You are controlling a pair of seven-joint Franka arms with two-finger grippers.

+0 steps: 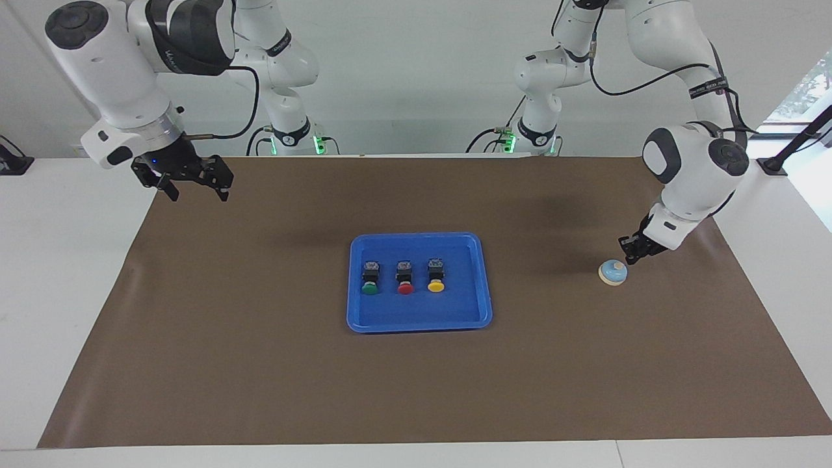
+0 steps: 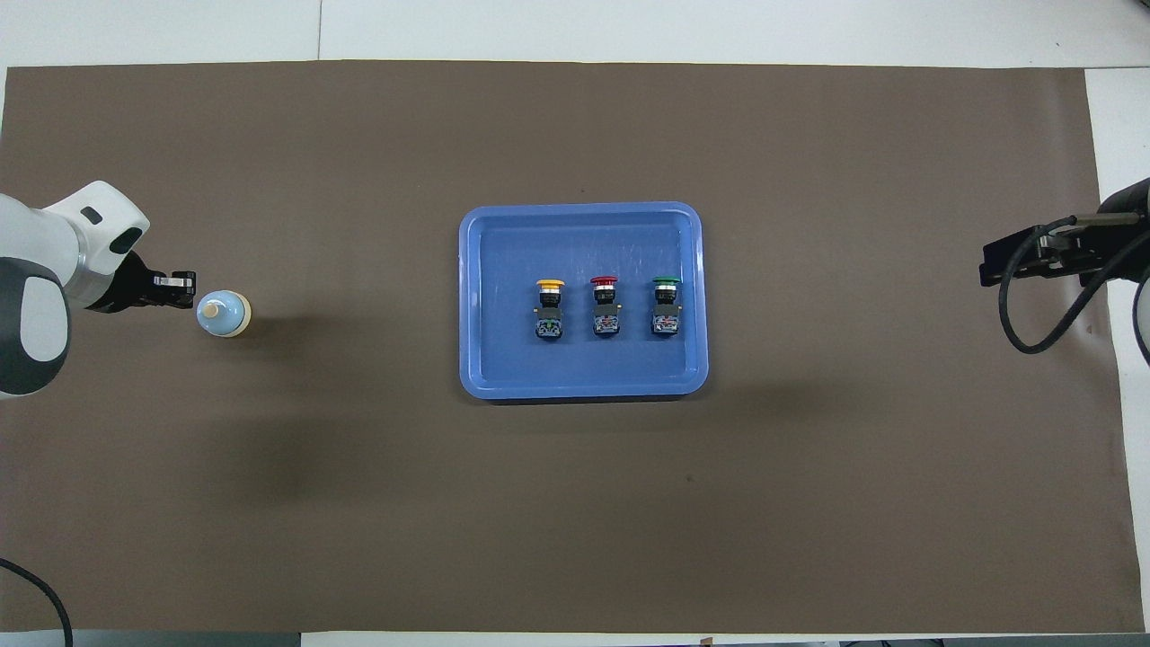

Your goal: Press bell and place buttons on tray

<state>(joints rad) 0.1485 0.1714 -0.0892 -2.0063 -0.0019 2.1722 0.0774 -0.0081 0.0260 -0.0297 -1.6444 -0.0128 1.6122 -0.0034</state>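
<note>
The blue tray point(image 1: 419, 312) lies at the middle of the table, and it also shows in the overhead view point(image 2: 584, 368). On it three buttons lie in a row: green point(image 1: 370, 279), red point(image 1: 405, 278) and yellow point(image 1: 435, 276). The overhead view shows the same yellow point(image 2: 550, 310), red point(image 2: 605, 308) and green point(image 2: 666, 308) buttons. The bell point(image 1: 613, 272) point(image 2: 223, 314) stands on the mat toward the left arm's end. My left gripper point(image 1: 630, 253) point(image 2: 184, 285) is shut, low and close beside the bell's edge, off its knob. My right gripper point(image 1: 198, 188) point(image 2: 993, 268) is open, empty and raised over the mat's edge at the right arm's end.
A brown mat point(image 1: 260, 364) covers most of the white table. Nothing else lies on it. Cables hang from both arms.
</note>
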